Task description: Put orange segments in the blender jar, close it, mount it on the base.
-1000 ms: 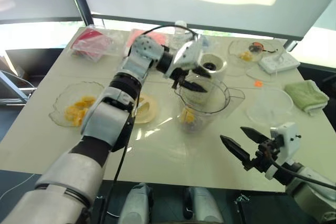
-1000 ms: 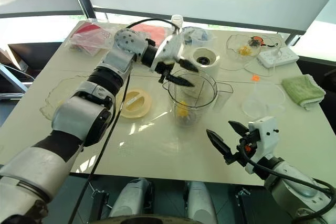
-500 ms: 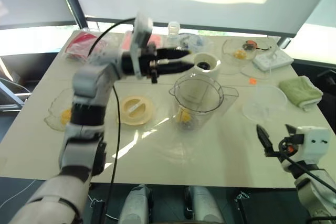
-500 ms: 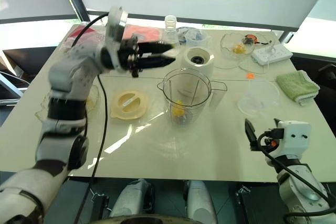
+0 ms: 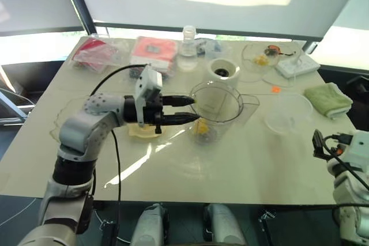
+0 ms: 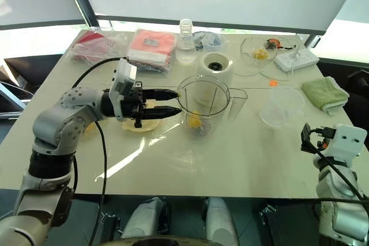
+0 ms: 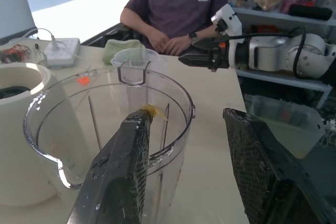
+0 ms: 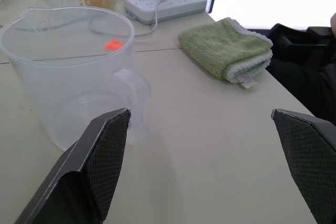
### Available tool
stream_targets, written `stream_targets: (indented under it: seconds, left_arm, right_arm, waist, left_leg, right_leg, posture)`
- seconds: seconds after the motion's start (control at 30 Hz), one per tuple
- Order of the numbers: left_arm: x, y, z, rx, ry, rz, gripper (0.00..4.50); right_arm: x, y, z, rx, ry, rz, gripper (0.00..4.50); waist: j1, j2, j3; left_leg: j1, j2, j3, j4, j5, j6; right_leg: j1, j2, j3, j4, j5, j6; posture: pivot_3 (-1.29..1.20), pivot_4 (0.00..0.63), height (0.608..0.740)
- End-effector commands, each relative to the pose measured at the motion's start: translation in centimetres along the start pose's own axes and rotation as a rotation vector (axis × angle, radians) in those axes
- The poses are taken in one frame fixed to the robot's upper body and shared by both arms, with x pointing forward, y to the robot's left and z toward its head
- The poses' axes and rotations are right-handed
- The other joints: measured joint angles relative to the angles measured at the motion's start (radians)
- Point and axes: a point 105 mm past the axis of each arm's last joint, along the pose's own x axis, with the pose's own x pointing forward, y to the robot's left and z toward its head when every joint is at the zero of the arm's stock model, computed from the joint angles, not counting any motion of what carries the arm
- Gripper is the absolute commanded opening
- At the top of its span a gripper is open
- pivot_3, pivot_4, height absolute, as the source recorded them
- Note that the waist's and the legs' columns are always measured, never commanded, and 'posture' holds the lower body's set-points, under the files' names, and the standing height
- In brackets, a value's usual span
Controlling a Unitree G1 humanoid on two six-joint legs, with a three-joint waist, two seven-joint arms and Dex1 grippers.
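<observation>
My left gripper (image 5: 193, 109) pointed level toward the blender jar (image 5: 217, 110), its two black fingers parted with nothing between them, the tips just beside the jar's rim on the side nearest my left arm. The jar stood upright near the middle of the table (image 5: 230, 165), open at the top, handle turned toward my right. One orange segment (image 5: 202, 127) lay at the bottom of the jar. The base (image 5: 223, 71) stood just behind the jar, dark socket facing up. The flat cream lid (image 6: 134, 124) lay on the table under my left wrist, partly hidden by it. The glass bowl (image 6: 92, 127) holding the remaining segments sat at the left edge of the table, largely hidden behind my left forearm. My right gripper (image 8: 202, 161) was at the right edge of the table, fingers spread to their widest and holding nothing. Ahead of it stood a clear measuring cup (image 8: 68, 72), and beyond that lay a folded green cloth (image 8: 228, 48) and a white power strip (image 8: 165, 1). In the left wrist view, a seated person (image 7: 176, 11) in a dark shirt was visible across the table.
</observation>
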Motion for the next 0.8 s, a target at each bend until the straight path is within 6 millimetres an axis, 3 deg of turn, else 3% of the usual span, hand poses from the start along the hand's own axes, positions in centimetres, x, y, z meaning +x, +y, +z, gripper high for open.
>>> stream_targets:
  seconds: [0.03, 0.27, 0.53, 0.8]
  left_arm:
    - [-0.2, -0.8, 0.9, 0.039, -0.021, -0.043, 2.24]
    - [-0.6, -0.8, 1.1, 0.042, -0.011, -0.044, 2.24]
    - [-0.5, -1.0, 1.0, 0.035, -0.005, -0.042, 2.24]
    - [-0.1, -1.0, 1.0, 0.047, 0.013, -0.048, 2.24]
  right_arm:
    - [1.0, -0.4, 0.5, -0.048, -0.036, 0.007, 4.50]
    - [2.2, -0.3, 0.0, -0.059, -0.025, 0.032, 4.50]
    - [2.1, 1.2, -0.3, -0.035, -0.017, 0.082, 4.50]
    - [3.6, 2.5, -1.3, -0.035, 0.003, 0.105, 4.50]
  waist:
    - [-0.003, 0.000, 0.000]
    - [-0.011, 0.001, 0.000]
    - [-0.016, 0.001, 0.001]
    - [-0.017, 0.001, 0.001]
  left_leg:
    - [0.000, 0.000, 0.000, 0.000, 0.000, 0.000]
    - [0.000, -0.001, 0.000, -0.001, 0.000, 0.000]
    - [0.000, 0.000, 0.000, -0.001, 0.000, 0.000]
    - [0.000, 0.000, 0.000, -0.001, 0.000, 0.000]
  right_leg:
    - [0.000, 0.000, 0.000, 0.000, 0.000, 0.000]
    - [0.000, 0.000, 0.001, 0.000, 0.000, 0.000]
    - [0.000, 0.000, 0.001, 0.000, 0.000, 0.000]
    - [0.000, 0.000, 0.001, 0.000, 0.000, 0.000]
  posture:
    - [0.00, 0.150, 0.740]
    - [0.00, 0.150, 0.740]
    - [0.00, 0.150, 0.740]
    - [0.00, 0.150, 0.740]
